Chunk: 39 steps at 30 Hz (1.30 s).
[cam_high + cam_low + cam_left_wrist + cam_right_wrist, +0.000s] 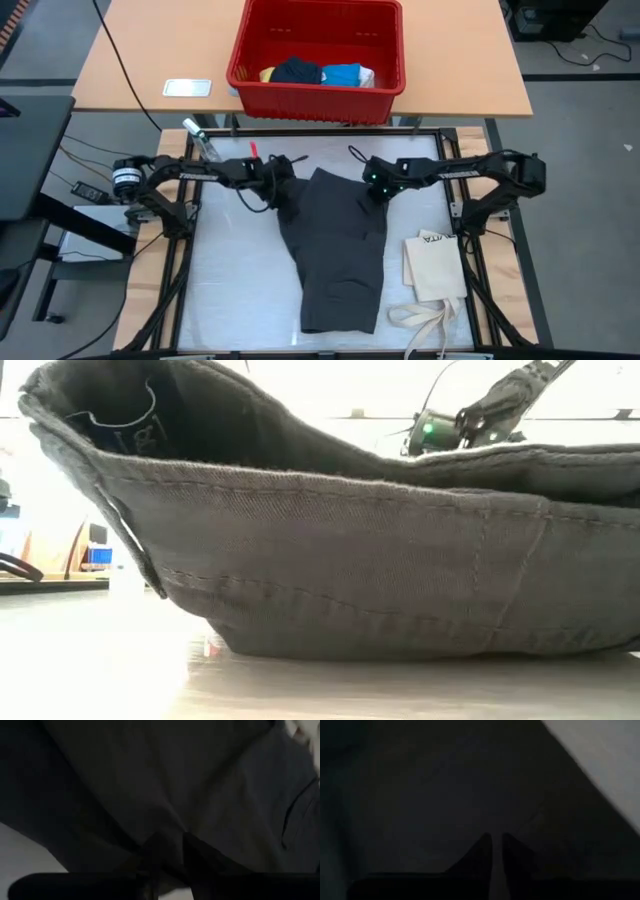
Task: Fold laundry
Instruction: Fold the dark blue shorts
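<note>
The dark grey cargo shorts (335, 250) lie lengthwise on the white mat (230, 270), their near end on the mat (400, 645). My left gripper (283, 186) is shut on their far left corner. My right gripper (377, 186) is shut on their far right corner. In the low view the near end's open waistband stands raised, higher at the left. Blue, navy, yellow and white pieces (315, 73) lie in the red basket (390, 50). My left gripper pinches the shorts' far left corner (167, 837) between its two fingers, and the cloth bunches into a fold there. The fingers come from the table's left, slanting down. That corner is lifted while the near end lies on the mat. My right gripper has its two fingers (515, 852) closed together on the shorts' far right corner (495, 832), coming from the table's right. How many layers it has cannot be told. The far edge is raised off the mat and the near end stands open.
A flat cream tote bag (435, 265) with long straps (425, 320) lies on the mat right of the shorts. The red basket stands on the wooden table (150, 50) beyond the mat. A small white object (187, 87) lies at the far left.
</note>
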{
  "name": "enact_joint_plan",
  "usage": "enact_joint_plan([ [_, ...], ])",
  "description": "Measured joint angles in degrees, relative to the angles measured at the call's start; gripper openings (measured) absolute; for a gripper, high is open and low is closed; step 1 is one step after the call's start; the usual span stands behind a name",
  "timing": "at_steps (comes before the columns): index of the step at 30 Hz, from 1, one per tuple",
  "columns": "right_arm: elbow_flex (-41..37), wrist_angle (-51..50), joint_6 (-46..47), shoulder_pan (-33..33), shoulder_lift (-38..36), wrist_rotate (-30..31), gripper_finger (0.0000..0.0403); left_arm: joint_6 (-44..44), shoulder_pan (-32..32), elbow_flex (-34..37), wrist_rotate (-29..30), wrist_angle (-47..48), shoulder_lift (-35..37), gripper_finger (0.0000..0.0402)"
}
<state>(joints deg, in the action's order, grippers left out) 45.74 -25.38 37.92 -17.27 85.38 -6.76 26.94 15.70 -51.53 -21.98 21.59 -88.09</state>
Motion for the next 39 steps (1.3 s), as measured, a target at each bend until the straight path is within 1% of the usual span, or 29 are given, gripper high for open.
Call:
enact_joint_plan([
  [4, -0.02, -5.22, 5.95, 4.59, -4.45, -0.74, 0.0091, 1.4, -2.69, 0.0, 0.34, 2.5, 0.0, 0.0117],
  [8, -1.16, -9.06, 15.35, 9.47, -7.89, -0.46, 0.0133, 2.82, -4.26, 0.0, 4.71, 2.5, 0.0, 0.0171],
  [11, -3.23, -9.2, 23.59, 12.6, -9.39, 0.51, 0.0163, 2.31, -4.33, 0.06, 5.73, 1.58, 0.0, 0.0204],
  [13, -4.56, -9.11, 28.03, 14.28, -9.68, 2.27, 0.0179, 2.01, -4.3, 0.59, 5.92, 0.59, 0.0, 0.0215],
  [16, -6.23, -8.44, 32.49, 15.71, -9.64, 3.91, 0.0192, 2.25, -4.26, 1.71, 6.29, -1.61, -0.83, 0.0215],
  [20, -7.64, -5.52, 35.76, 17.15, -9.66, 4.18, 0.0193, 2.93, -4.71, 2.36, 5.84, -2.5, -2.96, 0.0192],
  [24, -7.66, -5.21, 37.53, 18.35, -9.59, 5.63, 0.0192, 3.01, -5.26, 2.36, 4.54, -4.86, -3.85, 0.016],
  [27, -7.66, -5.55, 38.33, 18.46, -9.59, 6.15, 0.0191, 3.3, -5.45, 2.36, 3.2, -7.16, -3.85, 0.0124],
  [30, -7.74, -5.66, 38.37, 18.18, -9.17, 8.71, 0.0182, 3.06, -5.91, 2.36, 2.78, -7.84, -3.85, 0.0073],
  [32, -8.48, -4.41, 37.84, 16.86, -8.09, 9.38, 0.017, 1.67, -6.25, 2.36, 2.77, -7.55, -3.91, 0.0031],
  [33, -9.09, -2.75, 37.28, 16.17, -7.21, 8.91, 0.0161, 1.23, -6.32, 2.36, 2.69, -7.55, -3.89, 0.0017],
  [34, -9.62, -0.34, 36.64, 15.56, -6.35, 7.67, 0.0152, 1.07, -6.3, 2.36, 2.25, -7.61, -3.89, 0.0012],
  [36, -10.63, 4.17, 35.44, 14.97, -4.57, 5.57, 0.0129, 1.21, -5.65, 2.36, -0.44, -7.31, -3.47, 0.0008],
  [39, -11.14, 6.52, 34.43, 14.88, -2.81, 4.79, 0.0079, 2.62, -5.16, 2.36, -2.71, -7.15, -0.84, 0.0005],
])
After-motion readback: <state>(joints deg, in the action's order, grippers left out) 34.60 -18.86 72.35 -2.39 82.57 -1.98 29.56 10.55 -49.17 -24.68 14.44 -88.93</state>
